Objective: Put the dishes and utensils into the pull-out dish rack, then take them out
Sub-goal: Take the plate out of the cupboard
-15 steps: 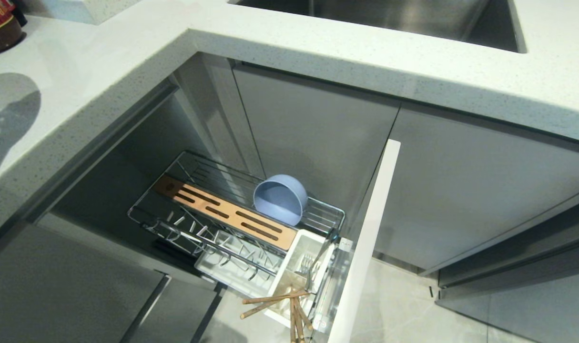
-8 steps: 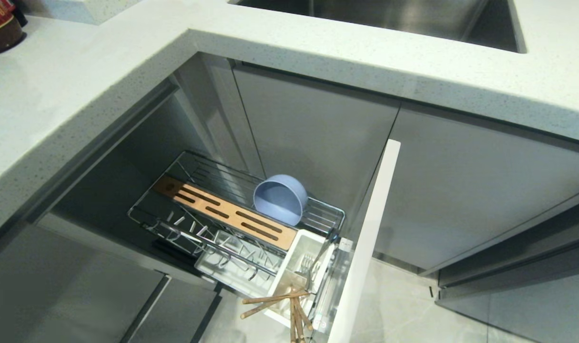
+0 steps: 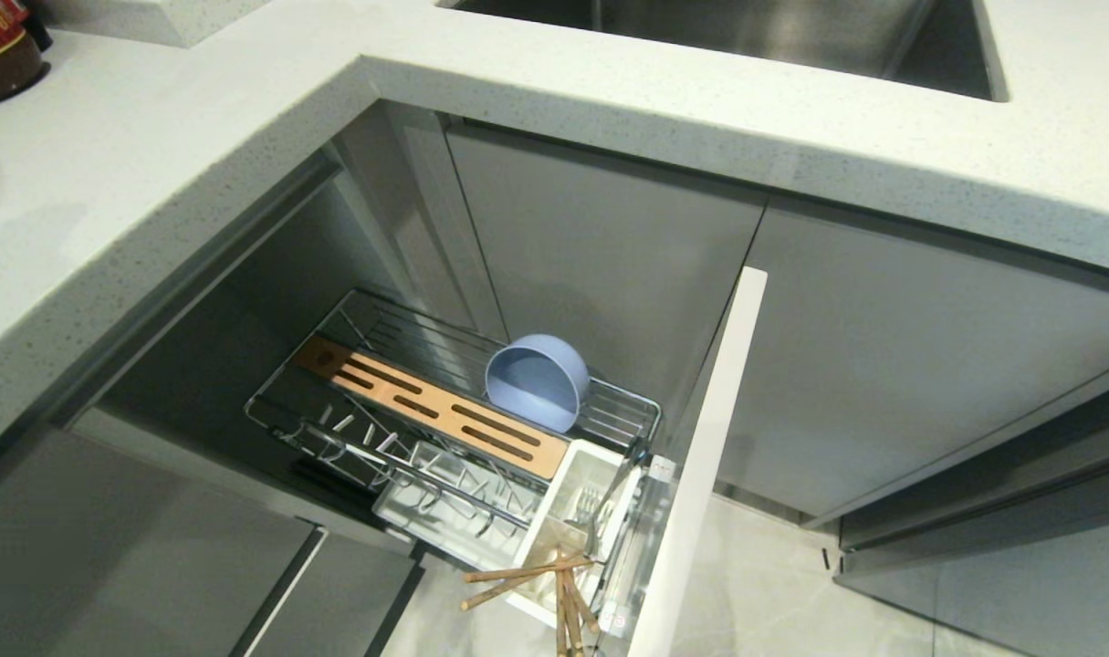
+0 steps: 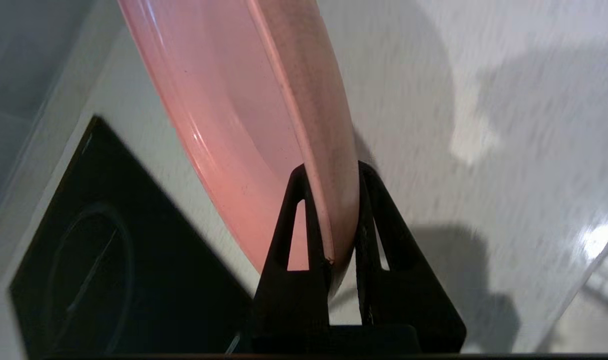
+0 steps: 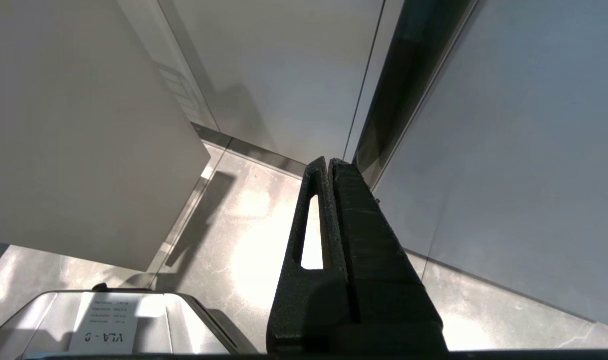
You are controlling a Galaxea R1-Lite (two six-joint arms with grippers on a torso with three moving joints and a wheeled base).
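One dish remains outside the rack (image 3: 371,438): the left gripper (image 4: 332,172) pinches the pink plate (image 4: 243,110) by its rim, edge-on, likely so it can slot between the prongs. Bowl (image 3: 536,379) leans at the rack's far edge; chopsticks (image 3: 536,584) and fork (image 3: 591,511) stand in the cup (image 3: 563,538). Right gripper (image 5: 329,165) hangs pressed together, idle.

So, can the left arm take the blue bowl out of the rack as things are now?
Probably not yet. The left pincer is shut on the rim of the pink plate, so it has no free grip. The blue bowl itself lies uncovered in the wire rack.
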